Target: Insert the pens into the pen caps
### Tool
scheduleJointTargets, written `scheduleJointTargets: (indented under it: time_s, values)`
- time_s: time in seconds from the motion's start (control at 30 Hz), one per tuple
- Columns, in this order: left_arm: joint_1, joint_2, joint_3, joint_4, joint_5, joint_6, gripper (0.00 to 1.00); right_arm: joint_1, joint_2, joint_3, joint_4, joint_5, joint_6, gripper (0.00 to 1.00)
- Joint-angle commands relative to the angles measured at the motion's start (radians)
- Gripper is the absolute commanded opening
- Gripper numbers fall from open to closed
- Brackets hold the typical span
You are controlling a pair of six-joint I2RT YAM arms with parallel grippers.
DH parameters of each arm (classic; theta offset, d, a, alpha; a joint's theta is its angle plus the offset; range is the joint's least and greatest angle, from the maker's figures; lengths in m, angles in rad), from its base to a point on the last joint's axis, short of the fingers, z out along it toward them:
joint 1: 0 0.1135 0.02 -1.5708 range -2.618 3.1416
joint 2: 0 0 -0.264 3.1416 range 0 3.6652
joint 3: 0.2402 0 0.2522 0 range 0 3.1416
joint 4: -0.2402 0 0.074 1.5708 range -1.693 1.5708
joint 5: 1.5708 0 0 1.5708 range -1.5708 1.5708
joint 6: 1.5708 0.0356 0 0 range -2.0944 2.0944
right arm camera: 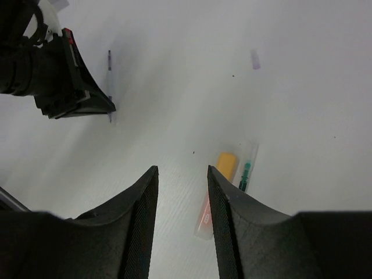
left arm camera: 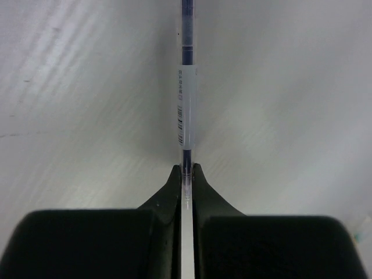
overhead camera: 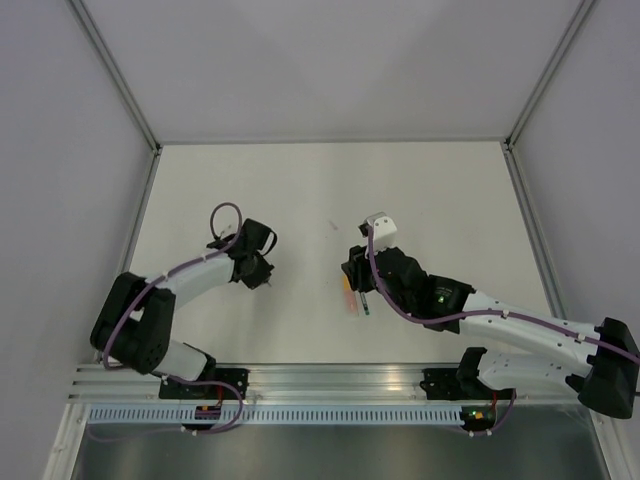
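Observation:
My left gripper is shut on a thin dark pen with a clear barrel and a white label. The pen sticks straight out ahead over the table. In the top view this gripper is left of centre. My right gripper is open and empty, well above the table. Just right of its right finger lie a pale orange pen with an orange-yellow end and a clear piece with a teal-green part. Both show under the right gripper in the top view, orange and green. I cannot tell caps from pens.
The white table is walled by grey panels at the back and both sides. An aluminium rail runs along the near edge. A small faint purple mark lies on the table beyond the pens.

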Motion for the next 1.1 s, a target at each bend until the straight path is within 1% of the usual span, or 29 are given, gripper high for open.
scheduleJointTargets:
  time_s: [0.0,0.03,0.07,0.1,0.13,0.17,0.2,0.23,0.3,0.33,0.4,0.5,0.63,0.77,0.83,0.87,0.9,0.97,1.0,1.07]
  values:
    - [-0.002,-0.180,-0.100,0.295,0.315,0.290,0.02,-0.007,0.009,0.015,0.102,-0.070,0.021,0.46]
    - [-0.002,-0.217,-0.136,0.372,0.400,0.363,0.02,-0.017,0.012,0.014,0.140,-0.080,0.041,0.48]
    - [-0.002,-0.257,-0.217,0.511,0.476,0.375,0.02,-0.025,0.026,0.015,0.150,-0.087,0.089,0.51]
    - [-0.002,-0.337,-0.251,0.579,0.584,0.381,0.02,-0.026,0.032,0.018,0.180,-0.093,0.107,0.57]
    - [-0.002,-0.377,-0.279,0.616,0.614,0.385,0.02,-0.034,0.041,0.023,0.211,-0.103,0.123,0.60]
    - [-0.002,-0.415,-0.304,0.627,0.627,0.385,0.02,-0.036,0.050,0.034,0.226,-0.110,0.141,0.64]
    - [-0.002,-0.451,-0.309,0.618,0.636,0.387,0.02,-0.036,0.073,0.040,0.240,-0.119,0.146,0.75]
    - [-0.002,-0.518,-0.312,0.610,0.645,0.404,0.02,-0.037,0.087,0.046,0.275,-0.153,0.146,0.80]
    - [-0.002,-0.583,-0.318,0.589,0.673,0.414,0.02,-0.039,0.133,0.064,0.300,-0.167,0.143,0.85]
    - [-0.002,-0.638,-0.322,0.586,0.680,0.418,0.02,-0.039,0.148,0.069,0.336,-0.170,0.141,0.85]
    - [-0.002,-0.685,-0.338,0.584,0.712,0.421,0.02,-0.039,0.202,0.080,0.384,-0.217,0.132,0.85]
    - [-0.002,-0.753,-0.358,0.595,0.760,0.428,0.02,-0.039,0.277,0.115,0.436,-0.284,0.137,0.83]
    - [-0.002,-0.805,-0.381,0.595,0.774,0.436,0.02,-0.039,0.326,0.109,0.559,-0.330,0.161,0.81]
    - [-0.002,-0.824,-0.394,0.603,0.792,0.430,0.02,-0.039,0.345,0.092,0.622,-0.339,0.164,0.79]
    - [-0.002,-0.833,-0.398,0.609,0.794,0.430,0.02,-0.037,0.348,0.091,0.636,-0.333,0.164,0.76]
    - [-0.002,-0.834,-0.399,0.618,0.798,0.431,0.02,-0.039,0.346,0.092,0.636,-0.331,0.161,0.73]
    - [-0.002,-0.836,-0.398,0.618,0.802,0.433,0.02,-0.039,0.348,0.095,0.637,-0.327,0.160,0.63]
    - [-0.002,-0.836,-0.405,0.630,0.812,0.431,0.02,-0.039,0.348,0.103,0.636,-0.327,0.158,0.52]
    - [-0.002,-0.836,-0.408,0.652,0.826,0.427,0.02,-0.039,0.348,0.103,0.634,-0.328,0.160,0.45]
    - [-0.002,-0.837,-0.414,0.667,0.835,0.424,0.02,-0.039,0.348,0.115,0.633,-0.351,0.160,0.38]
